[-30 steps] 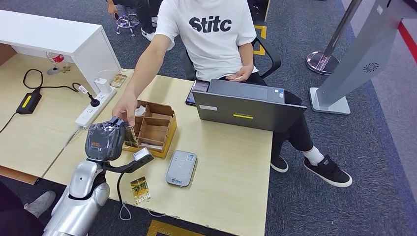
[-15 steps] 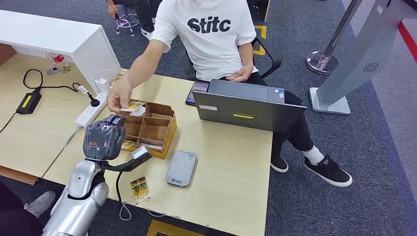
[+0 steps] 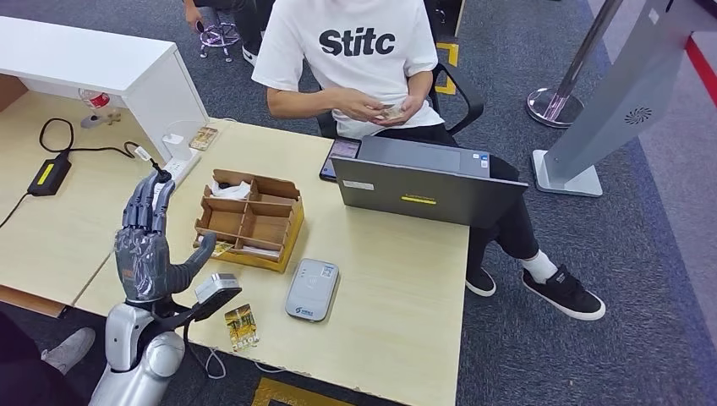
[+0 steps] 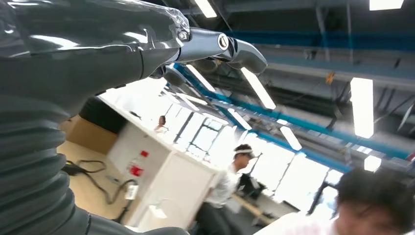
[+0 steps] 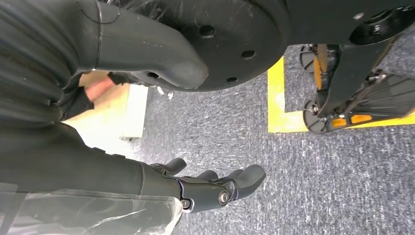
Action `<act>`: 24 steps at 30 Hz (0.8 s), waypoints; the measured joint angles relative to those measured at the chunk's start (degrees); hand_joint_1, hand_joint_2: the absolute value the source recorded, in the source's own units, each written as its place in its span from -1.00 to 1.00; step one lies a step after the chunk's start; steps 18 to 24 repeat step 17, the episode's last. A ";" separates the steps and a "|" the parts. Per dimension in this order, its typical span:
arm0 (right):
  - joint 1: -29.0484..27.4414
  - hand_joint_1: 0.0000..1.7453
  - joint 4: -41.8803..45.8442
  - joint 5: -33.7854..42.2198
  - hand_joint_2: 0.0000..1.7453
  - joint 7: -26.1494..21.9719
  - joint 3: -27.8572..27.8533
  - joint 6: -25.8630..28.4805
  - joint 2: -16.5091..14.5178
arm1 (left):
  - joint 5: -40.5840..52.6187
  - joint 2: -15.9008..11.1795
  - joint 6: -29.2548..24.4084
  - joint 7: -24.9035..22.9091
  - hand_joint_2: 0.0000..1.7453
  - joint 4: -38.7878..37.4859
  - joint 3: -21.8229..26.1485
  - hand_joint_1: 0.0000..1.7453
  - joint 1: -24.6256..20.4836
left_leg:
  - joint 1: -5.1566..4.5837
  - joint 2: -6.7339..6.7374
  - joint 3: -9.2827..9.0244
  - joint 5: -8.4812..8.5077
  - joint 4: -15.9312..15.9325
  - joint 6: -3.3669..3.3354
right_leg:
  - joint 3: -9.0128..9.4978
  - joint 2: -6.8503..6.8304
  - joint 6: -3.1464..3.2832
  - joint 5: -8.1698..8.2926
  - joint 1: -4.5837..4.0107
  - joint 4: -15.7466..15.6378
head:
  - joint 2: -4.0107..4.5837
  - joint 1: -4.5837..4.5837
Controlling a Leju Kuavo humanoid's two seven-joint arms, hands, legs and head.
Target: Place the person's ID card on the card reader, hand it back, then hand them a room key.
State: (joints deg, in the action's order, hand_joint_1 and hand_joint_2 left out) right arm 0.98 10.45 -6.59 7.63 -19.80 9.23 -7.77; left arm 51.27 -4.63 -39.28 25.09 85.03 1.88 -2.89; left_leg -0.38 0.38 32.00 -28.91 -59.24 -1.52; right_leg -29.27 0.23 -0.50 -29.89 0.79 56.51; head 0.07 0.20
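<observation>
Grey carpet surrounded the pale wooden tabletop (image 3: 397, 279), where a seated person (image 3: 359, 59) on the far side held a small card (image 3: 391, 111) in both hands close to the chest, behind an open laptop (image 3: 427, 188). That card was probably the room key or the returned ID (too small to tell which). The left robot hand (image 3: 148, 245) was raised above the near left edge of the tabletop, its fingers (image 3: 145, 203) straight, apart and empty, just left of a compartmented cardboard organiser (image 3: 252, 222). The grey card reader (image 3: 311, 289) lay flat to the near right of the organiser with nothing on it, and a gold-patterned card (image 3: 241, 326) lay near the front edge, left of the reader. The right robot hand (image 5: 215, 188) hung low over the carpet, fingers loosely spread and holding nothing. Any such card would likely be light, thin, stiff and slick, hard to lift off a flat surface; it should be pinched by an edge between thumb and a finger, perhaps after sliding it to overhang the tabletop's rim, with gentle pressure to avoid flicking it away.
</observation>
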 joint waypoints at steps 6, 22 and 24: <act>-0.21 -1.00 0.00 0.90 1.00 -0.93 -1.61 0.96 -0.49 | -22.37 8.09 0.08 13.10 1.00 15.60 5.85 -1.00 9.17 | -0.02 0.01 0.02 -0.02 0.00 0.00 | -0.03 -0.02 -0.02 -0.01 0.01 -0.05 | 0.00 -0.01; -0.68 -1.00 0.02 1.91 1.00 -1.98 -4.84 2.77 -1.37 | -54.61 18.15 15.45 14.75 1.00 27.36 22.20 -1.00 18.94 | 0.03 -0.04 -0.01 -0.05 0.03 0.07 | 0.01 -0.10 0.01 -0.05 -0.02 -0.02 | 0.00 -0.09; -0.68 -1.00 0.02 1.91 1.00 -1.98 -4.84 2.77 -1.37 | -54.61 18.15 15.45 14.75 1.00 27.36 22.20 -1.00 18.94 | 0.03 -0.04 -0.01 -0.05 0.03 0.07 | 0.01 -0.10 0.01 -0.05 -0.02 -0.02 | 0.00 -0.09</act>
